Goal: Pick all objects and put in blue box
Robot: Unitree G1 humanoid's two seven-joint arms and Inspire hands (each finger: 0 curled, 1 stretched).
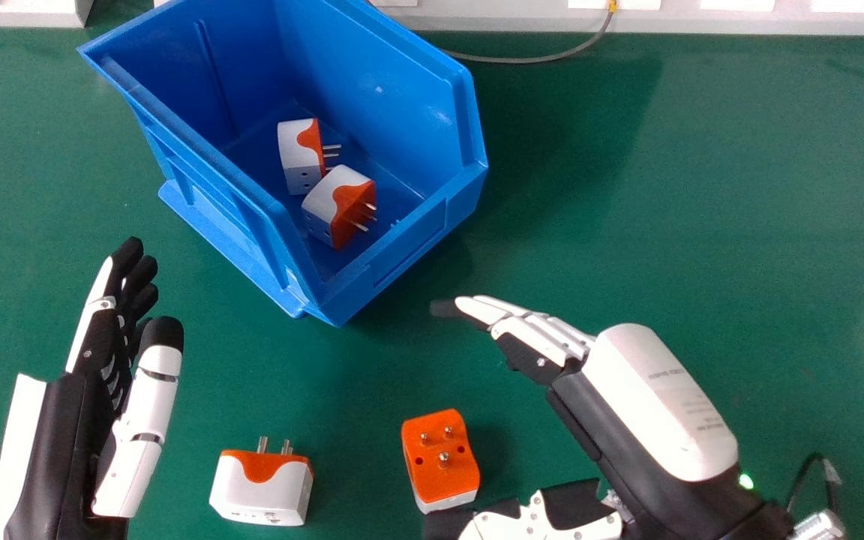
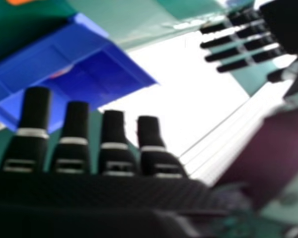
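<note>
Blue plastic frames two orange-and-white plug adapters inside an open box (image 1: pixel 252 217), set at an angle on a green worktop (image 1: pixel 702 225). One adapter (image 1: pixel 301 156) lies farther in, the other (image 1: pixel 340 207) nearer the robot and close beside it, metal prongs of both pointing to the robot's right. Two more adapters sit outside the box, on the robot's side of it. The left robot hand (image 1: pixel 64 442) is open and empty, fingers straight and thumb extended, at the left of the head view. Just beside it, to its right, a mostly white adapter (image 1: pixel 261 489) rests with its prongs toward the box. The right robot hand (image 1: pixel 653 397) is likewise open, gripping nothing, its straight fingers reaching across in front of the box and its thumb (image 1: pixel 544 517) spread well away from them. Near that thumb's tip, an orange-faced adapter (image 1: pixel 441 459) lies prongs up; whether the two touch cannot be told. In the right hand view, straight, slightly separated black fingers (image 2: pixel 112 136) extend toward the box, apart from the other hand beyond.
</note>
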